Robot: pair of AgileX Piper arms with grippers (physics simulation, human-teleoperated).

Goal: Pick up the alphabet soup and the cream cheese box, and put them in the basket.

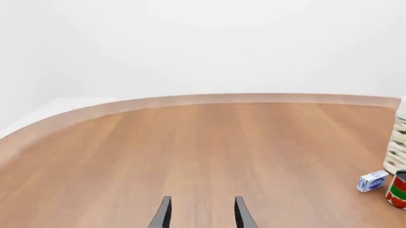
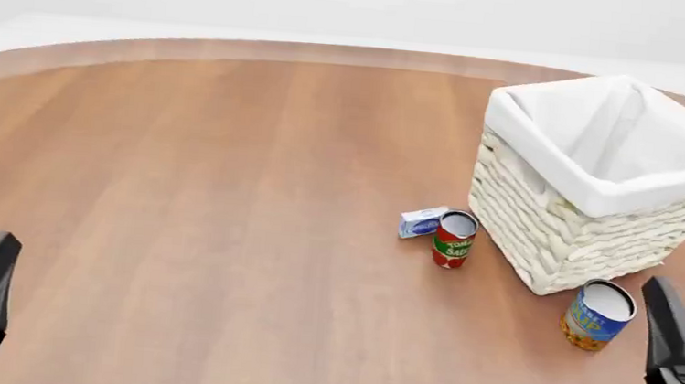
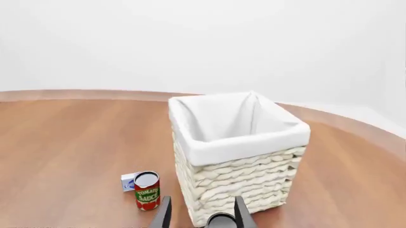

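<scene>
Red tomato can beside cream cheese box.

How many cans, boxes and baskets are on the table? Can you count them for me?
Cans: 2, the alphabet soup and the tomato sauce can
Boxes: 1, the cream cheese box
Baskets: 1, the basket
Total: 4
</scene>
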